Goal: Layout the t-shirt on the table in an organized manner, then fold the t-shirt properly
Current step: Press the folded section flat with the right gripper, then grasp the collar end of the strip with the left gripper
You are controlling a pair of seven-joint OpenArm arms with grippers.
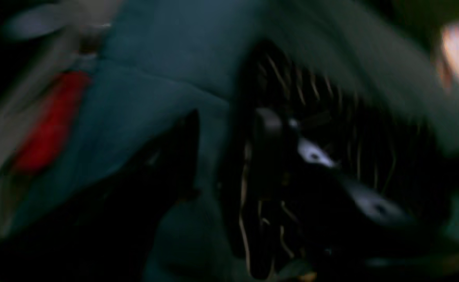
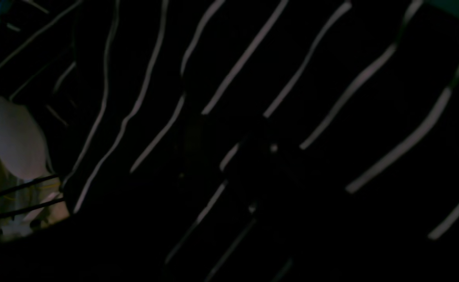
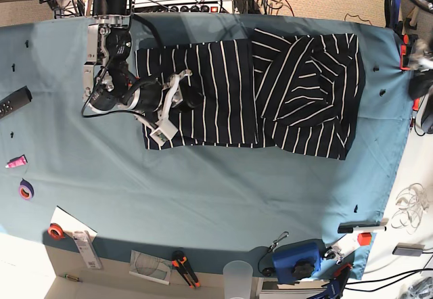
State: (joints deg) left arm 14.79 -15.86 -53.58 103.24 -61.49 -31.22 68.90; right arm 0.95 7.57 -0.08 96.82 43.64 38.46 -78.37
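Note:
The t-shirt (image 3: 270, 96), dark navy with thin white stripes, lies spread across the far half of the teal table (image 3: 203, 197). Its right part is folded over in diagonal creases. My right gripper (image 3: 189, 97) is well above the shirt's left part. The right wrist view is filled by striped fabric (image 2: 253, 78) up close, and the fingers there are too dark to read. My left arm (image 3: 421, 62) is a blur at the table's right edge. In the left wrist view, the left gripper (image 1: 288, 176) is smeared by motion above the shirt (image 1: 331, 117) and the teal cloth (image 1: 155, 78).
Red clamps (image 3: 404, 49) sit at the table's right edge. A black remote (image 3: 15, 101), a pink item (image 3: 15, 162) and tape rolls (image 3: 26, 191) lie at the left. A clear cup (image 3: 237, 272), a blue device (image 3: 298, 258) and pliers (image 3: 184, 266) stand along the near edge.

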